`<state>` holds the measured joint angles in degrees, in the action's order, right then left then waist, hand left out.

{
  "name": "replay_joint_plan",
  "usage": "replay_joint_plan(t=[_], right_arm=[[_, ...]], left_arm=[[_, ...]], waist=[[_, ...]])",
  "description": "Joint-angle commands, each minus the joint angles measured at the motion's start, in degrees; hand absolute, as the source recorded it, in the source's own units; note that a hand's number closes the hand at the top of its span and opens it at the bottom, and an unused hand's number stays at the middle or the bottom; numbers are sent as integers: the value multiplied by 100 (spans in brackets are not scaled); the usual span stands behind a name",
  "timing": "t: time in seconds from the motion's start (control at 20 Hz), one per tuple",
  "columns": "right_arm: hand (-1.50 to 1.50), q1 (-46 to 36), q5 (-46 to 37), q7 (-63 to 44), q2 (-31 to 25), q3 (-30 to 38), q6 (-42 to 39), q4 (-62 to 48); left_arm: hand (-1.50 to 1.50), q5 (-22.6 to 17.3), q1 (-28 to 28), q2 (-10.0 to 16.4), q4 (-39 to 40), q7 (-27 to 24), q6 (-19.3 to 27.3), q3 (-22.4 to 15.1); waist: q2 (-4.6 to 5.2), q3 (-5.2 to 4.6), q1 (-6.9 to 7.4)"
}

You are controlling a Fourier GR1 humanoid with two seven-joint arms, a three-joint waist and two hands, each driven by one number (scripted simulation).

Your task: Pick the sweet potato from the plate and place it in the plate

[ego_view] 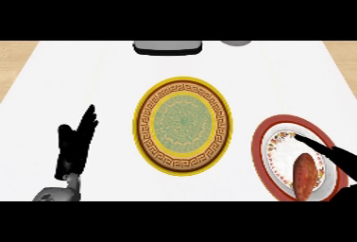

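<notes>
While the sweet potato (304, 176) lies on the red-rimmed plate's (263, 142) near side, the right hand (338, 158) stretches over that plate just beside it, fingers straight, grasping nothing. The left hand (73, 146) rests open at the left; farther in, the yellow plate (182, 84).

Sweet potato (304, 176) on right plate (259, 146)

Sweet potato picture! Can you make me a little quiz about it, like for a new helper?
1. True or false: the sweet potato lies on the red-rimmed plate.
2. Which hand shows over that plate? A. left hand B. right hand
3. Fill in: the middle plate has a ____ rim.
Key: 1 true; 2 B; 3 yellow.
</notes>
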<state>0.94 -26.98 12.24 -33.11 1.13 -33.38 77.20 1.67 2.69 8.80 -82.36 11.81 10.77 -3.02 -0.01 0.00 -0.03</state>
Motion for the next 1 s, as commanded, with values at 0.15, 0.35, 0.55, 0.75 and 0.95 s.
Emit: replay_joint_plan(t=[0.15,0.35,0.55,0.75,0.95], right_arm=[[-150,-128,-499,-30,352,26,-95,-142],[150,-164,-944,953,252,-56,589,-622],[150,-283,-1209,1160,373,87,792,-827],[150,-357,-1235,1084,353,389,1117,-794],[150,-233,-1240,906,382,903,1983,-655]], left_arm=[[0,152,-361,-141,-332,-94,-95,27],[0,126,-536,-105,-1007,436,-159,-86],[0,203,-304,-159,-463,185,-255,72],[0,307,-243,-291,0,-201,-137,121],[0,250,-162,-203,-80,-81,-179,199]], waist=[[-2,-1,10],[-6,3,39],[0,1,16],[2,0,3],[-4,-1,-36]])
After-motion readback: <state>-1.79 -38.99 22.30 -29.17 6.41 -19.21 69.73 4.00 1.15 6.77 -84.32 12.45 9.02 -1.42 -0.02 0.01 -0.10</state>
